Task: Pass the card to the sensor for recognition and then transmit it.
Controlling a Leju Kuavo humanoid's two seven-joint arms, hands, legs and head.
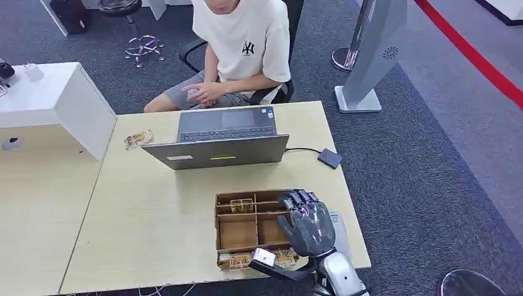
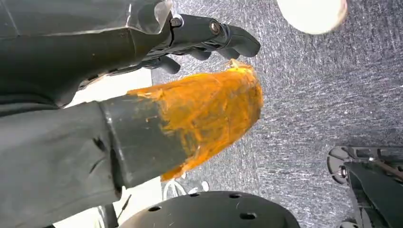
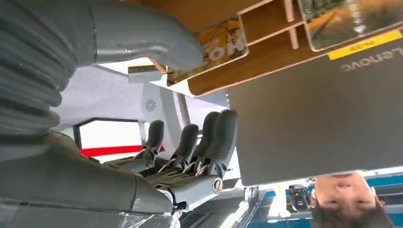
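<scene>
Right hand [image 1: 306,223] empty, fingers spread, above wooden tray [image 1: 237,234] at worktop [image 1: 154,216] near edge, card [image 3: 209,50] flat beside thumb, left hand [image 2: 142,95] empty, fingers extended

A person's white T-shirt [image 1: 243,37] at twelve o'clock bears a dark "NY" emblem on the chest. The grey laptop [image 3: 313,109] lid carries the brand "Lenovo", right way up in the right wrist view, beside a yellow sticker [image 3: 365,44] whose print is too small to read.
</scene>
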